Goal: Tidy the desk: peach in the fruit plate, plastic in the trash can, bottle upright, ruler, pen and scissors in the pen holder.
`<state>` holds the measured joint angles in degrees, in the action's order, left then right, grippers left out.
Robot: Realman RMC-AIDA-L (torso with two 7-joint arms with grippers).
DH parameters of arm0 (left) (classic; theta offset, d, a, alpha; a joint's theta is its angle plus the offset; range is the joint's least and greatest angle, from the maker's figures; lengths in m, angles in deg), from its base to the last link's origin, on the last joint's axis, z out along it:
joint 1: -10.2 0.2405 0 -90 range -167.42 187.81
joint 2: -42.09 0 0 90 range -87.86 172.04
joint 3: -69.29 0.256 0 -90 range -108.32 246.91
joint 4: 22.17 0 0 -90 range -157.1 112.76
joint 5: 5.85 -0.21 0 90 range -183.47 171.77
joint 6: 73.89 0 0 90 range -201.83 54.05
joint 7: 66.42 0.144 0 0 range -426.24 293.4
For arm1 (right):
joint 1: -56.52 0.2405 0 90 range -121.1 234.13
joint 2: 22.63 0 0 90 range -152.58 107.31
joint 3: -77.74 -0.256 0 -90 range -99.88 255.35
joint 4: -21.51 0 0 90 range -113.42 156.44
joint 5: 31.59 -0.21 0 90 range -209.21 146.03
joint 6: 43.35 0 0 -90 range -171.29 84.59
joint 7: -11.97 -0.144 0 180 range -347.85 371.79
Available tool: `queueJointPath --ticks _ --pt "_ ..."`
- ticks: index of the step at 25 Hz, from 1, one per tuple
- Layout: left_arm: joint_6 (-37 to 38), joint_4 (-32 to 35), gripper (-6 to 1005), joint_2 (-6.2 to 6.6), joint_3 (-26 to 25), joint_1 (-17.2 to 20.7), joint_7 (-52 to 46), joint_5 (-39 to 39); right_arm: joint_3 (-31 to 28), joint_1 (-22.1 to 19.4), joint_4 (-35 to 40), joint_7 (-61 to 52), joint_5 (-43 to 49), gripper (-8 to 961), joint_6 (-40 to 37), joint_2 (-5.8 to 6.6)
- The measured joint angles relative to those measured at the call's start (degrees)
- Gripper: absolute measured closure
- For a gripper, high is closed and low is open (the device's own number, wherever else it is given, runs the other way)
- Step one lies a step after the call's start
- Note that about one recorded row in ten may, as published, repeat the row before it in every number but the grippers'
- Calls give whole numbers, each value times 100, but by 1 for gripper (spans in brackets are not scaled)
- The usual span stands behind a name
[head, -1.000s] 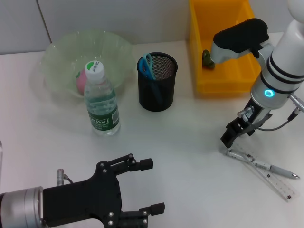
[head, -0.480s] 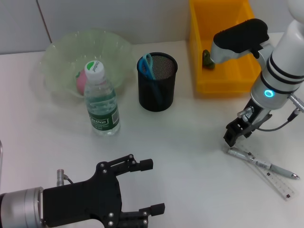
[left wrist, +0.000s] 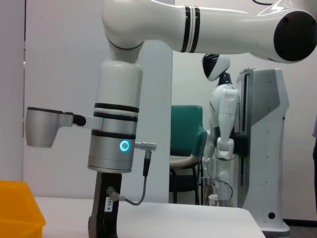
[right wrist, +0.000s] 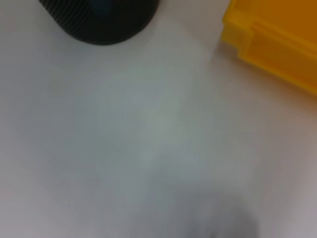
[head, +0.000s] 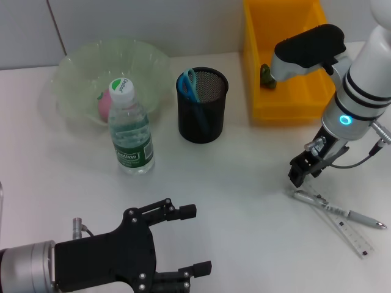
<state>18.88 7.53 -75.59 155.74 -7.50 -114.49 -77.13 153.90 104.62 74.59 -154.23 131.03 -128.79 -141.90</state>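
A clear ruler [head: 339,224] and a silver pen [head: 339,211] lie crossed on the white table at the right. My right gripper [head: 303,170] is at their near ends, holding the ruler's end. The black mesh pen holder [head: 202,105] stands mid-table with blue-handled scissors [head: 188,85] in it; it also shows in the right wrist view [right wrist: 99,20]. A water bottle [head: 129,129] stands upright. A pink peach [head: 104,105] lies in the green fruit plate [head: 79,67]. My left gripper [head: 189,239] is open and empty at the front left.
A yellow bin [head: 287,104] stands at the back right with a dark green object [head: 267,75] inside; its corner shows in the right wrist view [right wrist: 272,39] and the left wrist view [left wrist: 15,210]. Bare table lies between the pen holder and the ruler.
My right gripper has closed on the ruler's end. The ruler and pen have shifted a little. The left arm has not moved.
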Motion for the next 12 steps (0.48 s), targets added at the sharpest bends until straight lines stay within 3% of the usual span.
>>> queueJointPath --ticks 12 --pt "4 0 181 0 -6 3 0 0 -22 -102 278 33 -10 569 -73 0"
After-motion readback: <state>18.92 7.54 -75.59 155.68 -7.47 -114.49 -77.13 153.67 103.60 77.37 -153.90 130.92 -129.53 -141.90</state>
